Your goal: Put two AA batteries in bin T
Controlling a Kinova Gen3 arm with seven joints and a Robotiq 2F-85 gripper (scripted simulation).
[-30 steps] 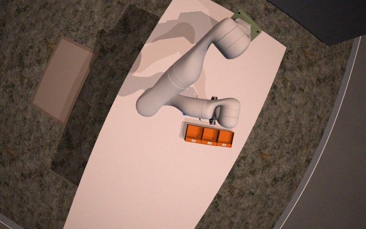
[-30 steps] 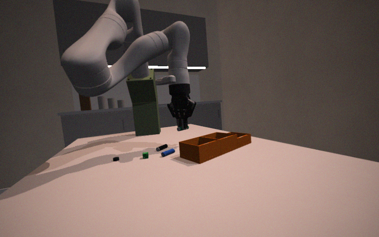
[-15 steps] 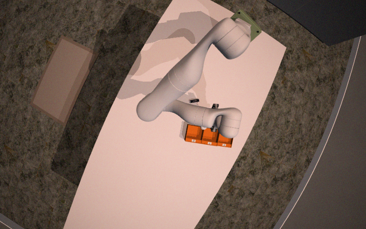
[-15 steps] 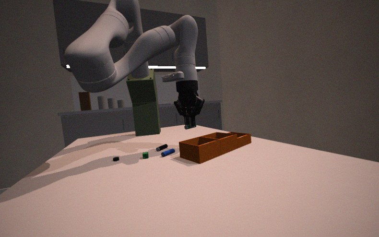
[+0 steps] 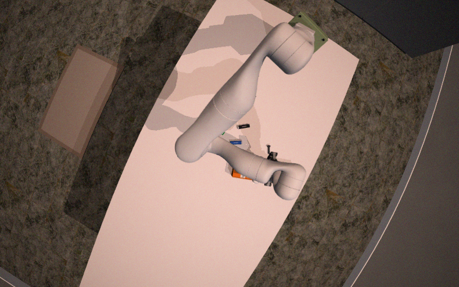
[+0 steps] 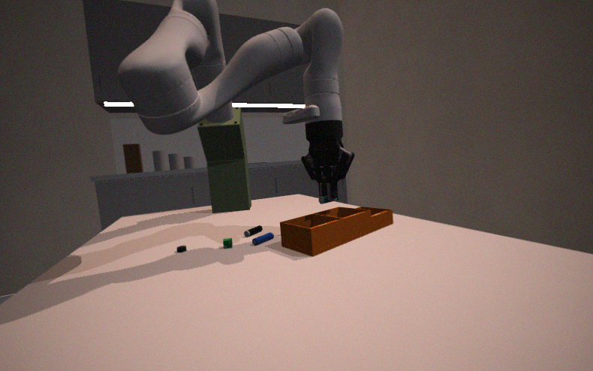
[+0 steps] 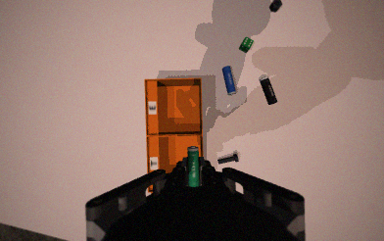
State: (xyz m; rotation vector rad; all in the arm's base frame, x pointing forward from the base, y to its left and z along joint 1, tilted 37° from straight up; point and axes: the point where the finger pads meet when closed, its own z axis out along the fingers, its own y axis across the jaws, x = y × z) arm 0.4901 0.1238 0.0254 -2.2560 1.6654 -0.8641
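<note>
My gripper point(image 6: 327, 197) is shut on a green AA battery point(image 7: 194, 167) and holds it in the air above the orange bin point(image 6: 336, 226). In the wrist view the battery hangs over the compartment marked T point(image 7: 168, 151), with the compartment marked E point(image 7: 173, 105) beyond it. A blue AA battery point(image 7: 228, 79) and a black AA battery point(image 7: 267, 89) lie on the table to the right of the bin; they also show in the side view, blue point(image 6: 263, 239) and black point(image 6: 253, 230). The arm hides most of the bin point(image 5: 238, 175) from above.
A green die point(image 7: 246, 44) and a small black piece point(image 7: 275, 5) lie past the batteries. A dark bolt point(image 7: 228, 158) lies on the table just right of the T compartment. The arm's green base block point(image 6: 225, 168) stands at the table's far end.
</note>
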